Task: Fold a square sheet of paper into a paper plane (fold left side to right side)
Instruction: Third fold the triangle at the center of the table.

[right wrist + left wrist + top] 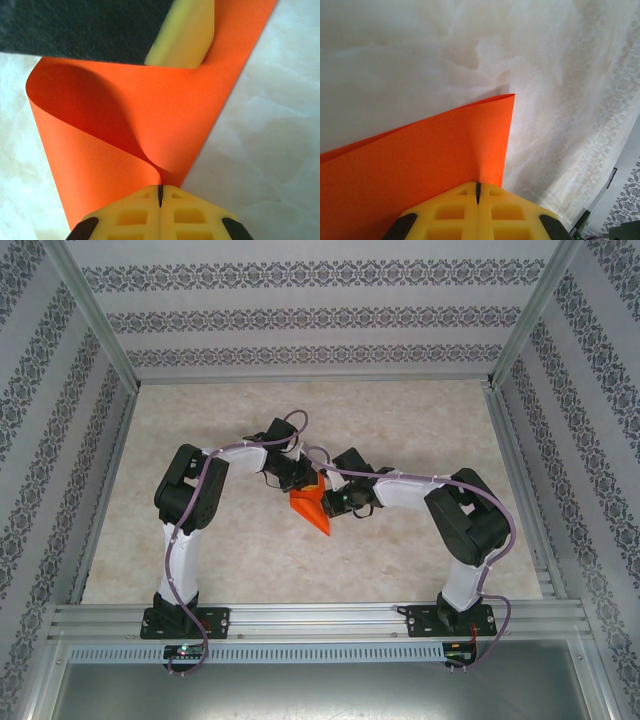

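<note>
Station: centre of table. The thin, bright orange sheet of paper (312,508) lies between the two arms, partly raised off the pale marbled tabletop (430,430); seen from overhead its long axis runs from 11 o'clock to 5 o'clock, with a pointed end toward 5 o'clock.

The left gripper (296,478) sits at the sheet's 11 o'clock end; the right gripper (337,498) is at its 3 o'clock edge; neither is nearer, as both touch it.

Left wrist view: yellow fingers (450,210) are pressed together on the sheet's edge beside a corner; the paper spreads away toward 10 o'clock.

Right wrist view: yellow fingers (190,210) are likewise pinched, apparently on two layers; the sheet curls over in a soft loop toward 9 o'clock; the left arm's yellow fingertip (182,37) meets the sheet at 12 o'clock.

Judgement: the fold is carried across but not creased; flattening is wanted next.

Surroundings: patterned grey-and-white wall panels (300,320); aluminium frame rail (320,618) at 6 o'clock.
</note>
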You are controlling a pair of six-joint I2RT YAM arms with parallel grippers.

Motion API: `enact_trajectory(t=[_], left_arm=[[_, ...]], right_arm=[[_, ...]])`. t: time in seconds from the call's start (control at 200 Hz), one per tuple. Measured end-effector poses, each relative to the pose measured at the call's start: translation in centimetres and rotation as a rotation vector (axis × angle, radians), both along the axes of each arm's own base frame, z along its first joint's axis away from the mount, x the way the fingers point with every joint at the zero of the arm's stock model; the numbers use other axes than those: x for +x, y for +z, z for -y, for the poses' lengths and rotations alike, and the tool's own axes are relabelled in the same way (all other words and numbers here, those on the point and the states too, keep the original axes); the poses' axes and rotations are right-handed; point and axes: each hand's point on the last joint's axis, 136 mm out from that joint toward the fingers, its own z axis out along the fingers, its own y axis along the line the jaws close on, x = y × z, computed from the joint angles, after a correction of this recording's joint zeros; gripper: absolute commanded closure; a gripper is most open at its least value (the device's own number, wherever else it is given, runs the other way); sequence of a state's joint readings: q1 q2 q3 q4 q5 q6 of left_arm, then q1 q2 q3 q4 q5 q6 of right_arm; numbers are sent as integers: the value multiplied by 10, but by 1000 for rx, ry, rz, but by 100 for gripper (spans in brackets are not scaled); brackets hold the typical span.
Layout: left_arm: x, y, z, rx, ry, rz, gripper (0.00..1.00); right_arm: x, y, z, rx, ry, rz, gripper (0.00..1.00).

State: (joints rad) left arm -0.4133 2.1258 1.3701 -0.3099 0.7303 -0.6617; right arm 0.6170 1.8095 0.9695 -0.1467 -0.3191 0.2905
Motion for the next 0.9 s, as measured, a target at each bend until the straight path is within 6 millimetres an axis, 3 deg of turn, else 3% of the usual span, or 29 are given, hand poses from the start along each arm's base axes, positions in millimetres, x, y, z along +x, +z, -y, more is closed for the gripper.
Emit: enact_trajectory(t=[0.395, 0.644, 0.899], left_arm=[[0, 3, 2, 9, -14, 6, 81], [15, 30, 6, 15, -39, 51, 69], [43, 57, -19, 39, -6, 110, 75]], right_arm=[[-2, -3, 2, -16, 6, -10, 100], [-2, -3, 2, -19, 15, -7, 100], [-1, -4, 2, -28, 21, -1, 100]])
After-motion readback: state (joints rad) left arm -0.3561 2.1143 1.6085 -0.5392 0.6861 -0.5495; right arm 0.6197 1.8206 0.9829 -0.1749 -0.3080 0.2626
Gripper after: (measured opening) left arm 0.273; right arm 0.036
